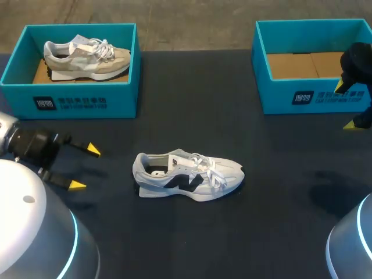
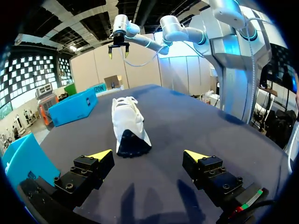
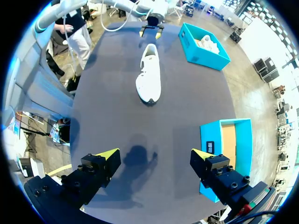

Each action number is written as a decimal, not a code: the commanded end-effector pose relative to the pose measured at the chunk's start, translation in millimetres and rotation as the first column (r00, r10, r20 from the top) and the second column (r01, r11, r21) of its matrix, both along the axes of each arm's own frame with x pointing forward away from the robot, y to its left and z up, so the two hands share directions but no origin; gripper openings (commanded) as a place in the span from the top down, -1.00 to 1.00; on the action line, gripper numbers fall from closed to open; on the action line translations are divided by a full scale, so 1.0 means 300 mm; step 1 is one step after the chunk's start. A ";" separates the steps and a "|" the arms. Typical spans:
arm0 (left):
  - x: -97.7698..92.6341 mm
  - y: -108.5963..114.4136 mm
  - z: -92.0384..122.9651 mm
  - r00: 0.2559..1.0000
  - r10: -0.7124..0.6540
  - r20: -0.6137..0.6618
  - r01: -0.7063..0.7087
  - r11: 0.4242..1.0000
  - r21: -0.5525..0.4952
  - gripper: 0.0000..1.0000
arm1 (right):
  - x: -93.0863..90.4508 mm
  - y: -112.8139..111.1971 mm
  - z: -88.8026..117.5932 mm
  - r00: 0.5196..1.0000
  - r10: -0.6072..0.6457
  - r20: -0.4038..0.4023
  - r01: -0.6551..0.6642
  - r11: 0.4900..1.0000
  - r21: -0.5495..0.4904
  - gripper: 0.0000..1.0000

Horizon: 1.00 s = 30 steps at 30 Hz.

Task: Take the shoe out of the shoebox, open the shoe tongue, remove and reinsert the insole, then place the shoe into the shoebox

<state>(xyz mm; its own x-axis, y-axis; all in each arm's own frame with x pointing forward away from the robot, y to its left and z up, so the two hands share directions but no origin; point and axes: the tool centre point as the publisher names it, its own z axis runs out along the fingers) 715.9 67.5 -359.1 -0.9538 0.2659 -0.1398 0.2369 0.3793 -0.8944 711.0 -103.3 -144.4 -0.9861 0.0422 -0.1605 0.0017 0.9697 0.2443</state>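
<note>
Jaws stand wide on both arms: my left gripper sits low at the table's near left, my right gripper by the far-right shoebox. Between them the white shoe rests on the table, toe pointing right.

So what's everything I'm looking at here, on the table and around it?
Table: one, black, under everything.
Left shoebox: one, teal, far left corner.
Right shoebox: one, teal with a bare cardboard floor, far right, empty.
Beige shoe: one, beige and white, inside the left shoebox.
White shoe: one, white with dark markings, on its sole mid-table, toe to the right.
Left claw: one, black with yellow tips, open, behind the white shoe's heel.
Right claw: one, black with yellow tips, open, by the right shoebox.
</note>
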 end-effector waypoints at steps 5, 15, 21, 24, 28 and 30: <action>-0.015 0.002 0.016 0.996 0.072 0.059 -0.070 0.997 -0.031 -1.00 | 0.007 0.003 -0.001 1.000 0.000 -0.004 0.000 1.000 -0.003 -1.00; -0.015 0.002 0.016 0.996 0.072 0.059 -0.070 0.997 -0.031 -1.00 | 0.007 0.003 -0.001 1.000 0.000 -0.004 0.000 1.000 -0.003 -1.00; -0.015 0.002 0.016 0.996 0.072 0.059 -0.070 0.997 -0.031 -1.00 | 0.007 0.003 -0.001 1.000 0.000 -0.004 0.000 1.000 -0.003 -1.00; -0.015 0.002 0.016 0.996 0.072 0.059 -0.070 0.997 -0.031 -1.00 | 0.007 0.003 -0.001 1.000 0.000 -0.004 0.000 1.000 -0.003 -1.00; -0.015 0.002 0.016 0.996 0.072 0.059 -0.070 0.997 -0.031 -1.00 | 0.007 0.003 -0.001 1.000 0.000 -0.004 0.000 1.000 -0.003 -1.00; -0.015 0.002 0.016 0.996 0.072 0.059 -0.070 0.997 -0.031 -1.00 | 0.007 0.003 -0.001 1.000 0.000 -0.004 0.000 1.000 -0.003 -1.00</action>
